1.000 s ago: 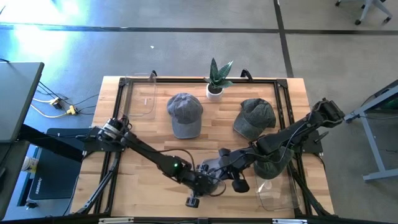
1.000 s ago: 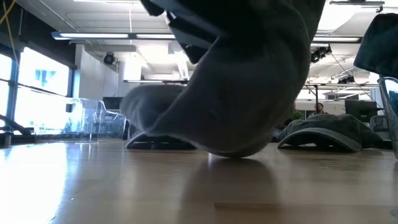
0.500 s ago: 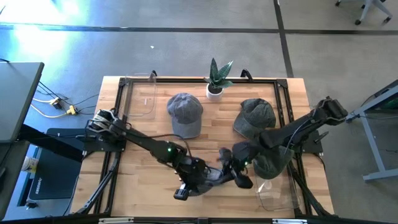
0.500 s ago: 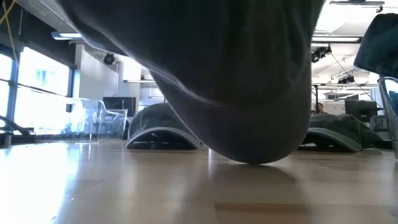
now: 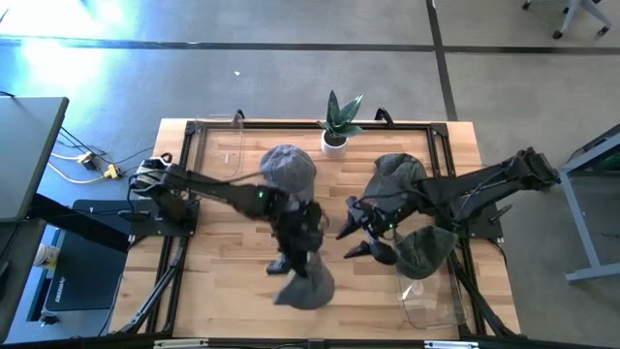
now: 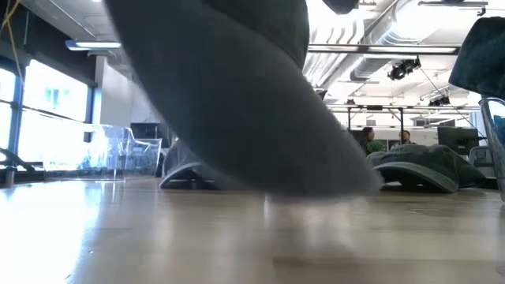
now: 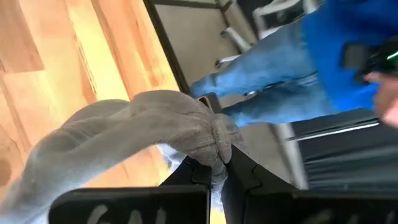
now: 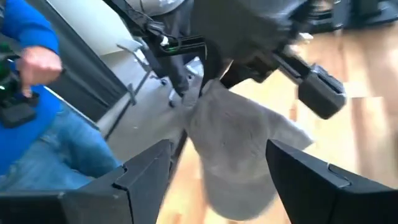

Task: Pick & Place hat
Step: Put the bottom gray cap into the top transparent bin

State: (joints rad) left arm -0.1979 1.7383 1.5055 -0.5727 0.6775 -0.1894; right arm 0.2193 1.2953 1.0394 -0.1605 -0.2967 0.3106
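The left gripper (image 5: 294, 254) hangs over the middle of the table (image 5: 223, 291), toward its front edge. In the left wrist view its two fingers (image 7: 200, 167) are pressed together on a bunched fold of a grey hat (image 7: 124, 137). In the high view that hat (image 5: 308, 283) droops below the gripper, its lower part near the front edge. In the low view it fills most of the frame as a dark grey mass (image 6: 229, 102) just above the wooden surface; contact with the surface cannot be judged.

A second grey cap (image 5: 288, 170) lies near the back edge, left of centre, partly covered by the left arm. Just right of it, at the back edge, stands a small potted plant (image 5: 338, 124).

The right gripper (image 5: 360, 233) is right of centre, near the held hat but apart from it. In the right wrist view its fingers (image 8: 146, 171) stand wide apart, holding nothing, with the hat (image 8: 239, 149) showing between them farther off.

A dark green cap (image 5: 395, 176) lies toward the back right. Another dark cap (image 5: 426, 250) sits near the right edge on top of a clear container (image 5: 426, 301) at the front right corner.

A person in blue (image 8: 37, 106) is beyond the table.
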